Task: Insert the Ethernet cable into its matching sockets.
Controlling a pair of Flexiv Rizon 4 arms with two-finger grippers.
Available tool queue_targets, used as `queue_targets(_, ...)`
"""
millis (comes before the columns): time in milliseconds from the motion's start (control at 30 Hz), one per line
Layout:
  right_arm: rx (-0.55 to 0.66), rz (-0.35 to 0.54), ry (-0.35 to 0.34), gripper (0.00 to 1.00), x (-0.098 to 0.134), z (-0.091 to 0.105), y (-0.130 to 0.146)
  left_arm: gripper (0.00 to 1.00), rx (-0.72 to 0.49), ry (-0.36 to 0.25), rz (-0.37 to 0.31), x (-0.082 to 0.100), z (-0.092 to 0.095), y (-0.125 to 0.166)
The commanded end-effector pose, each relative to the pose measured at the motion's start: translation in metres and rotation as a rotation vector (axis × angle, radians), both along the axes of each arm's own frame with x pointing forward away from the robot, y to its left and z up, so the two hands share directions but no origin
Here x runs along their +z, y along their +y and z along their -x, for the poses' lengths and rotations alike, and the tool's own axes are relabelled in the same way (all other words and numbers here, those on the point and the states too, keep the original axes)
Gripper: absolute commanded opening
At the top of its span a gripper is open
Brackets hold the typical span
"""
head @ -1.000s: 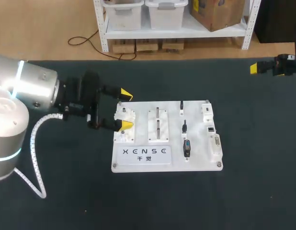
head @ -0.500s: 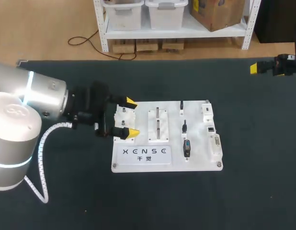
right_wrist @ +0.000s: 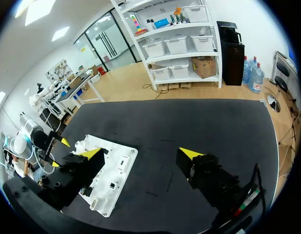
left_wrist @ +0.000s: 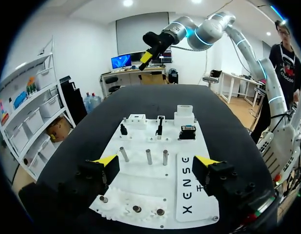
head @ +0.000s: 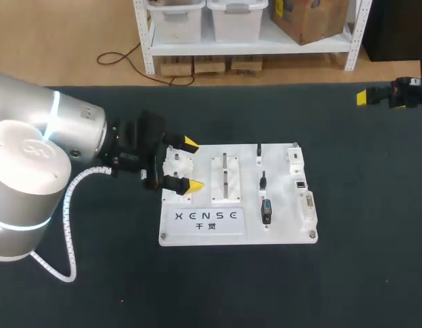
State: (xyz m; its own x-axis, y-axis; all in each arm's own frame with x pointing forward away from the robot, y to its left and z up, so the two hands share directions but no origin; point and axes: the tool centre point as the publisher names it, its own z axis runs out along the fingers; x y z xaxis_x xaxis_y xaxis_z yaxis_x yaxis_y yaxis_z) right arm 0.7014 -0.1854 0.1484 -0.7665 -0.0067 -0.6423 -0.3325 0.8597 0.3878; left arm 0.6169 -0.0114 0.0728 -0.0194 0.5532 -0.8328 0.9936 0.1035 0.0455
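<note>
The bench (head: 375, 273) is a broad slab with a dark, matte, faintly grainy surface. My left arm (head: 33, 171), a thick cylinder of smooth silver metal with a glowing ring and a white ribbed hose looping beneath it, comes in at 9 o'clock. It lies almost level, with one finger toward 12 o'clock and the other toward 6. A flat, white, rectangular board (head: 204, 229) with screws at its corners lies near the bench's middle. The left end effector (head: 192, 164), black-bodied with wedge-shaped yellow tips, hovers over the board's 9 o'clock end. Its fingers are wide apart and hold nothing, straddling a white panel of small gear-like discs (left_wrist: 136, 208). The right end effector (right_wrist: 141, 153) sits well apart at the bench's 2 o'clock corner, its fingers likewise spread and empty. Slim metal pegs (left_wrist: 148, 156) stand upright ahead of the left fingers. Toward the board's 3 o'clock side sit short black plug pieces (head: 266, 210) and small blocky sockets (head: 301, 184); which piece is the Ethernet cable is too small to tell
</note>
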Motion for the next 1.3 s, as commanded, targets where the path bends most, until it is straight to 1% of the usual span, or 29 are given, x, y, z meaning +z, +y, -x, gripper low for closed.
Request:
queue_targets(33, 0.012, 0.057, 0.025, 1.00, 0.001, 0.000, 0.026, 1.00, -0.001, 0.000, 0.000, -0.001, -0.001, 0.000)
queue_targets(67, 0.012, 0.077, 0.034, 1.00, 0.000, 0.001, 0.036, 1.00, -0.001, 0.000, 0.000, -0.001, -0.001, 0.000)
queue_targets(133, -0.004, 0.071, 0.053, 1.00, -0.001, 0.002, 0.058, 1.00, -0.001, 0.000, 0.000, -0.001, -0.001, 0.000)
queue_targets(167, 0.000, 0.086, 0.064, 1.00, -0.003, 0.003, 0.069, 1.00, -0.001, 0.000, 0.000, -0.001, -0.001, 0.000)
queue_targets(233, -0.007, 0.084, 0.109, 1.00, -0.005, 0.007, 0.092, 1.00, -0.001, 0.000, 0.000, -0.001, -0.001, 0.000)
queue_targets(367, -0.036, 0.105, 0.190, 1.00, -0.012, 0.015, 0.123, 1.00, -0.001, 0.000, 0.000, -0.001, -0.001, 0.000)
queue_targets(500, -0.035, 0.159, 0.248, 1.00, -0.018, 0.025, 0.147, 1.00, -0.001, 0.000, 0.000, -0.001, -0.001, 0.000)
queue_targets(600, -0.048, 0.187, 0.288, 1.00, -0.024, 0.033, 0.158, 1.00, -0.001, 0.000, 0.000, -0.001, -0.001, 0.000)
queue_targets(800, -0.035, 0.268, 0.360, 1.00, -0.037, 0.046, 0.177, 1.00, -0.001, 0.000, 0.000, -0.001, -0.001, 0.000)
queue_targets(900, -0.032, 0.288, 0.404, 1.00, -0.049, 0.054, 0.184, 1.00, -0.001, 0.000, 0.000, -0.001, -0.001, 0.000)
queue_targets(933, -0.029, 0.308, 0.416, 1.00, -0.052, 0.057, 0.186, 1.00, -0.001, 0.000, 0.000, -0.001, -0.001, 0.000)
queue_targets(1133, 0.000, 0.367, 0.464, 1.00, -0.069, 0.072, 0.200, 1.00, -0.001, 0.000, 0.000, -0.001, -0.001, 0.000)
queue_targets(1300, -0.006, 0.393, 0.498, 1.00, -0.089, 0.078, 0.203, 1.00, -0.001, 0.000, 0.000, -0.001, -0.001, 0.000)
